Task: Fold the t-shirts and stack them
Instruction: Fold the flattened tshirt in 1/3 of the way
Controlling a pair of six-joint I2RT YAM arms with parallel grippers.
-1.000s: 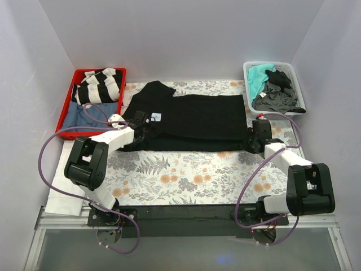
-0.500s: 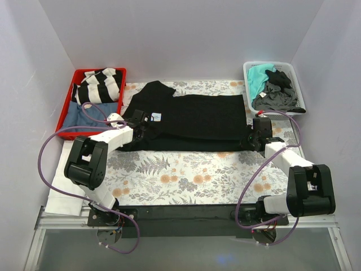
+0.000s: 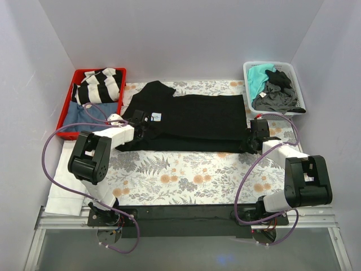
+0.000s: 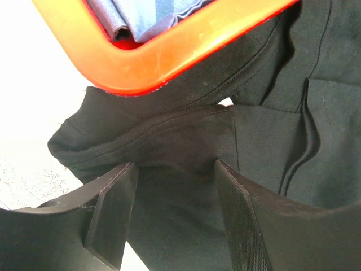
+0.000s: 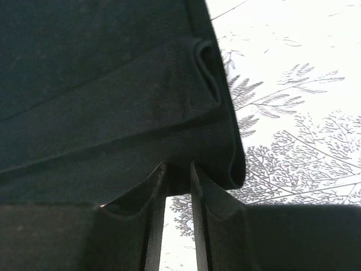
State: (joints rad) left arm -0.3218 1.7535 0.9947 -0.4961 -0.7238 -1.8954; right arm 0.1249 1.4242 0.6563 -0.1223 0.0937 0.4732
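Observation:
A plain black t-shirt [image 3: 192, 121] lies partly folded across the back of the floral table [image 3: 186, 175]. My left gripper [image 3: 144, 126] is at its left end by the sleeve. In the left wrist view the left gripper [image 4: 176, 166] stands open with black t-shirt [image 4: 186, 135] cloth lying between the wide-apart fingers. My right gripper [image 3: 247, 141] sits at the shirt's near right corner. In the right wrist view the right gripper [image 5: 177, 166] has its jaws only narrowly apart, and the hem of the black t-shirt [image 5: 101, 84] lies between the tips. Teal [image 3: 258, 78] and dark grey [image 3: 276, 99] t-shirts lie in the basket.
A red bin [image 3: 66, 104] at the back left holds striped [image 3: 100, 84] and blue [image 3: 79, 116] garments. The red bin's rim [image 4: 186, 51] lies close to the left fingers. A white basket [image 3: 246, 84] stands at the back right. White cloth [image 3: 65, 192] lies at the front left edge.
Both arms have shifted, the right elbow drawing in toward the table. The right jaws have narrowed a little around the hem. The shirt lies much as before.

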